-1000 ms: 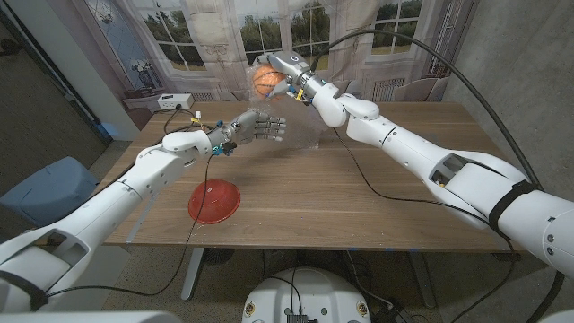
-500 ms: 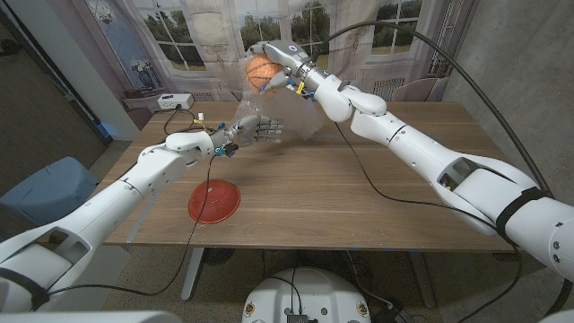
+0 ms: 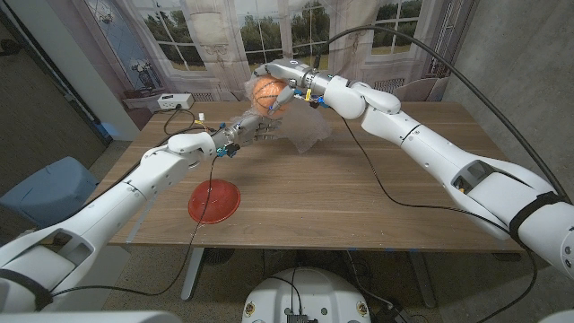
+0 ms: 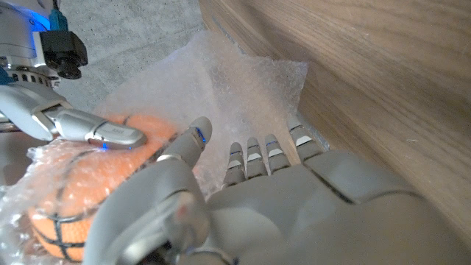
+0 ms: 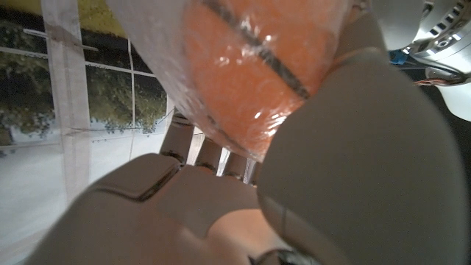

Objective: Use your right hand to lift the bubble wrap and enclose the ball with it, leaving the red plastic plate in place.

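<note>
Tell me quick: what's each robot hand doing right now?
Left robot hand: open, fingers spread beside the bubble wrap, holding nothing.
Right robot hand: closed on the wrapped ball, lifted above the table.

Head view: looked down from above over both arms and the table (image 3: 359, 193); distant
Left wrist view: looked along the left hand (image 4: 294, 206); close
Right wrist view: pressed against the ball (image 5: 257, 66)
Shared: ball; bubble wrap (image 4: 243, 81)

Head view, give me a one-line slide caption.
Right hand holds the orange ball in bubble wrap above the table, left hand alongside, red plate untouched.
</note>
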`<state>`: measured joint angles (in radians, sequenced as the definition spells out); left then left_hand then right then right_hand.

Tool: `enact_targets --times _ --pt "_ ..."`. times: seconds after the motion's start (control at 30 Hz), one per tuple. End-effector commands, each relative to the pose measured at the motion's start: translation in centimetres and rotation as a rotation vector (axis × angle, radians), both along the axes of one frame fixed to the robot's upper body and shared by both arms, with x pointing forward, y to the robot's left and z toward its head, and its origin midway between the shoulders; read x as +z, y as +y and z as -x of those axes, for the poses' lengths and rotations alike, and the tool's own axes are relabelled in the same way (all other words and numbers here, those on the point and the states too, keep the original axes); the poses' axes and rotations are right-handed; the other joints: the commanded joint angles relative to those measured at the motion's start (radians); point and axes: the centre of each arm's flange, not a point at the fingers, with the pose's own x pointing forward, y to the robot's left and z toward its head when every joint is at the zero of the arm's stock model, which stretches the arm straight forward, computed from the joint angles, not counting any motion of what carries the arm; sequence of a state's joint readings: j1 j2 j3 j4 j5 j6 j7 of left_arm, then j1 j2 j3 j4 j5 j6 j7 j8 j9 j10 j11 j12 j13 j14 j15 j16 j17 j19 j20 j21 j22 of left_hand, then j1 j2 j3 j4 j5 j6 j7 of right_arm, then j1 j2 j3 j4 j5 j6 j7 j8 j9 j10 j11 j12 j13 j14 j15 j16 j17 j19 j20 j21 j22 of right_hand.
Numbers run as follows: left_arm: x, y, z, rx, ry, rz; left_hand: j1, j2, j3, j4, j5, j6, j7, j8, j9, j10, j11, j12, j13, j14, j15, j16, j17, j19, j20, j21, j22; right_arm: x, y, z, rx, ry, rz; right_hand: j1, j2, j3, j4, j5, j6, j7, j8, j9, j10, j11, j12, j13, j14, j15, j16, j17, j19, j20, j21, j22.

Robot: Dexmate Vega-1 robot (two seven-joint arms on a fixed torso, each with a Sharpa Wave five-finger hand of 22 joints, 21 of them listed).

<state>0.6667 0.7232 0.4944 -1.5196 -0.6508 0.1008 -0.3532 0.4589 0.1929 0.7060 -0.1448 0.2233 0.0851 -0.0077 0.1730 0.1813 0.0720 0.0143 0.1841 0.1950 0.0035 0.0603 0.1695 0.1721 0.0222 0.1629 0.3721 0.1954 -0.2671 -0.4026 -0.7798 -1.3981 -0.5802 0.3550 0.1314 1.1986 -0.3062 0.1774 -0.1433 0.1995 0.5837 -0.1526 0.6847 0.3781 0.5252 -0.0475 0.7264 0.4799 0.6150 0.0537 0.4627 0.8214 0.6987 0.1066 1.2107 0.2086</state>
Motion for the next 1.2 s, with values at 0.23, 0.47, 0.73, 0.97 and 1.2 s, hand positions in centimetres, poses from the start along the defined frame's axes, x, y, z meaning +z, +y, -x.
enact_targets --times 0.23,0.47,0.73,0.97,1.2 --pt "1.5 -0.5 0.3 0.056 -0.123 -0.232 -0.144 -0.239 -0.208 0.006 -0.045 -0.261 -0.019 0.000 0.004 -0.246 0.078 0.004 0.009 -0.224 0.070 0.006 0.007 -0.236 0.026 -0.120 0.007 -1.0 -2.6 -1.1 -0.061 0.100 0.054 0.390 0.416 0.016 0.001 -0.009 0.243 0.240 0.007 0.010 0.093 0.093 0.002 0.016 0.395 -0.241 0.003 0.020 0.126 -0.335 0.009 -0.005" --pt "1.1 0.1 0.2 0.232 -0.096 -0.257 -0.042 -0.083 -0.135 -0.006 -0.030 -0.251 0.006 0.030 0.004 -0.219 0.053 0.038 0.010 -0.180 0.063 0.024 0.004 -0.179 0.048 -0.103 0.011 -0.1 -5.1 -1.9 -0.096 0.032 -0.048 0.389 0.417 0.020 0.001 -0.012 0.240 0.245 0.003 0.005 0.094 0.084 0.002 0.020 0.388 -0.243 -0.001 0.026 0.120 -0.334 0.012 -0.008" --pt "-0.3 2.0 0.9 0.486 -0.057 -0.454 -0.018 -0.062 -0.121 -0.016 -0.022 -0.253 -0.001 0.023 0.003 -0.233 0.021 0.030 0.006 -0.198 0.046 0.011 0.003 -0.198 0.032 -0.113 0.010 -1.0 -5.9 -2.1 -0.148 -0.061 -0.039 0.389 0.413 0.023 -0.002 -0.013 0.234 0.230 -0.001 0.002 0.087 0.072 -0.006 0.016 0.380 -0.246 -0.007 0.033 0.112 -0.335 0.016 -0.009" --pt "-1.8 4.2 0.9 0.536 -0.009 -0.513 -0.015 -0.111 -0.142 -0.027 -0.029 -0.312 0.014 0.009 0.004 -0.279 0.000 0.017 0.007 -0.246 0.033 0.004 0.004 -0.229 0.004 -0.129 0.009 -3.2 -6.2 -2.9 -0.147 0.013 0.020 0.393 0.416 0.029 -0.004 -0.014 0.233 0.227 -0.004 -0.001 0.089 0.074 -0.010 0.013 0.378 -0.249 -0.011 0.037 0.106 -0.335 0.018 -0.010" --pt "-2.6 5.1 1.9 0.525 -0.041 -0.473 -0.014 -0.120 -0.148 -0.023 -0.032 -0.340 0.031 0.006 0.004 -0.294 0.000 0.016 0.008 -0.265 0.022 0.004 0.004 -0.247 -0.008 -0.136 0.010 -8.4 -6.1 -2.8 -0.175 0.096 0.180 0.395 0.415 0.034 -0.006 -0.017 0.240 0.219 0.000 0.000 0.095 0.064 -0.007 0.016 0.385 -0.250 -0.013 0.041 0.105 -0.335 0.025 -0.011"
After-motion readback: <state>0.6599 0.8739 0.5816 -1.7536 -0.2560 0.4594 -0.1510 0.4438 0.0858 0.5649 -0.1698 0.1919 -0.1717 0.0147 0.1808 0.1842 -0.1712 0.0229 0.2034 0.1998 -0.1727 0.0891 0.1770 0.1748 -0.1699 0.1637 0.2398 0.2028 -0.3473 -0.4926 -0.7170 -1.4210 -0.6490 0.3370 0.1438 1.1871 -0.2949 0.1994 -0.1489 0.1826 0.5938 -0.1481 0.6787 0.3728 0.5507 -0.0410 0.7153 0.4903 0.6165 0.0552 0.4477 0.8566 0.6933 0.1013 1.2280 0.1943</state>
